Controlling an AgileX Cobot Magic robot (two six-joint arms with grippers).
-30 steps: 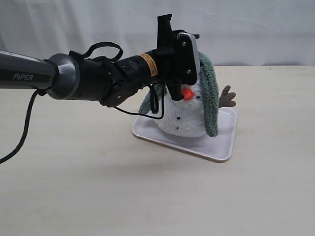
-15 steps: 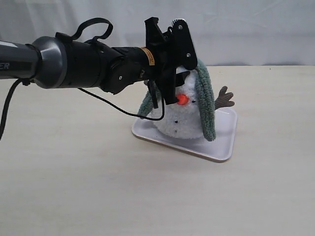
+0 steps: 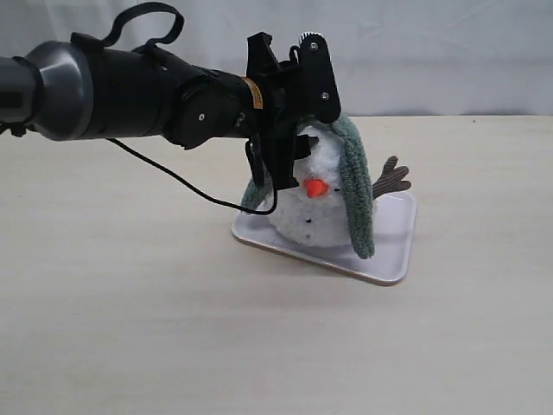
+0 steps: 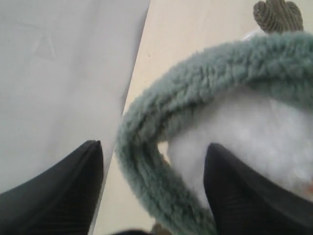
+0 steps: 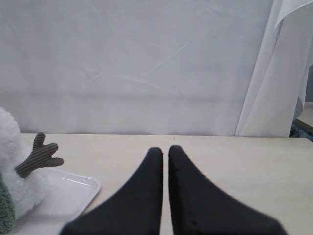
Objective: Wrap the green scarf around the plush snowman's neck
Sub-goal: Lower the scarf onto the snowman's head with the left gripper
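Exterior view: the plush snowman (image 3: 315, 216) is sitting upright on a white tray (image 3: 393, 246), right of frame centre, on the beige table (image 3: 130, 303). Its orange nose (image 3: 314, 187) is facing the camera, and one brown arm (image 3: 390, 177) is sticking out to the right.

The green scarf (image 3: 354, 181) is arching over the top of the head rather than lying in the neck crease. Its right end is hanging down to the tray. Its left end is dropping behind the gripper and is partly hidden.

The left gripper (image 3: 289, 164) is reaching in from the upper left and hovering at the head.

Left wrist view: the jaws are standing wide apart and released, with the scarf's bend (image 4: 195, 83) lying between them and a gap showing beside one finger (image 4: 63, 196). Nothing is being clamped.

Right wrist view: the right gripper (image 5: 165, 148) is pressing its fingers together on nothing. It is hanging above bare table, with the tray and snowman at the frame's lower left.
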